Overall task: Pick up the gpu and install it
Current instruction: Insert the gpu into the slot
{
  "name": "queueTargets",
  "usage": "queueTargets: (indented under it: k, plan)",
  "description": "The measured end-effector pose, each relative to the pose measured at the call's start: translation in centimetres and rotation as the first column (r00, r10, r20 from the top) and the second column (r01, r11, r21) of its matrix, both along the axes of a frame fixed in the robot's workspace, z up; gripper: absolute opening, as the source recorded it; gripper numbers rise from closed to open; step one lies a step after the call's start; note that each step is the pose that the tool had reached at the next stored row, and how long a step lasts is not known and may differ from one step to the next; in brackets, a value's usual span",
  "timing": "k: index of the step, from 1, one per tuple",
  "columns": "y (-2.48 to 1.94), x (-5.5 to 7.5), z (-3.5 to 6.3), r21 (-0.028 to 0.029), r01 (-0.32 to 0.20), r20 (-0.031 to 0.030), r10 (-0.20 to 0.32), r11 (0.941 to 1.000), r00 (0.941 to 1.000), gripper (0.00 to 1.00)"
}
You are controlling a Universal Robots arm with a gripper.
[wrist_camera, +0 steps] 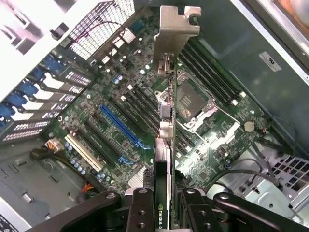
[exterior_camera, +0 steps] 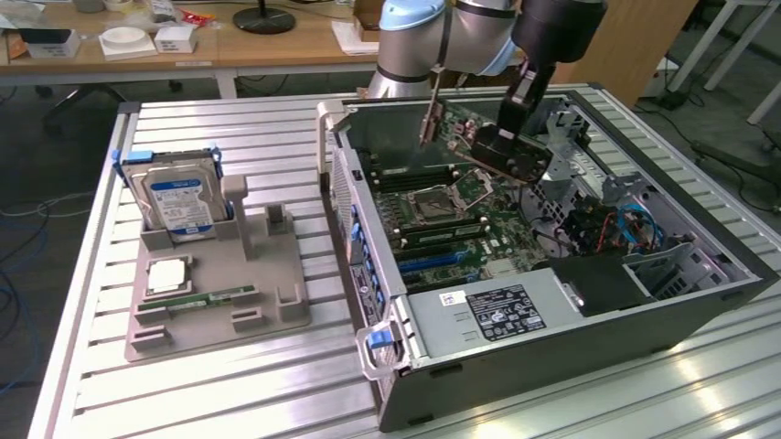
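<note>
Hanging over the open computer case (exterior_camera: 683, 306), the gpu (exterior_camera: 464, 123) (wrist_camera: 163, 164) is pinched between the jaws, its silver bracket (wrist_camera: 175, 31) at the end away from them. We read white "NVIDIA" lettering on its black edge, above the motherboard (wrist_camera: 96, 111). We cannot read the power supply label (exterior_camera: 498, 311). At the exterior view's left, a hard drive (exterior_camera: 181, 197) with a blue-white label stands in a grey tray on the tabletop (exterior_camera: 244, 393).

The arm (exterior_camera: 409, 55) has silver-grey housings, pale blue joint caps and a black wrist section. Its hand (wrist_camera: 166, 205) is black, the fingers (wrist_camera: 140, 212) jointed and dotted with small round holes.
</note>
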State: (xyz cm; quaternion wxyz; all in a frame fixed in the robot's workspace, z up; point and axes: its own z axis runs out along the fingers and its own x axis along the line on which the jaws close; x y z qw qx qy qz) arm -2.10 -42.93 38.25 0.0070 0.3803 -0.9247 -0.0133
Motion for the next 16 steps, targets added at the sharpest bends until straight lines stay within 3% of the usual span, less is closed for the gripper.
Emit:
queueTargets:
  k: [4,8,12,16]
  plan:
    - [-0.01,0.0,0.01,-0.0001,-0.056,0.0022,0.056,0.9984,0.9984,0.26]
    - [0.0,0.0,-0.27,0.0,-0.128,0.0026,0.128,0.9918,0.9918,0.26]
    - [0.0,0.0,-0.87,0.0,-0.2,0.0025,0.2,0.9797,0.9797,0.26]
    - [0.0,0.0,-1.38,-0.0002,-0.27,0.0024,0.27,0.9629,0.9629,0.26]
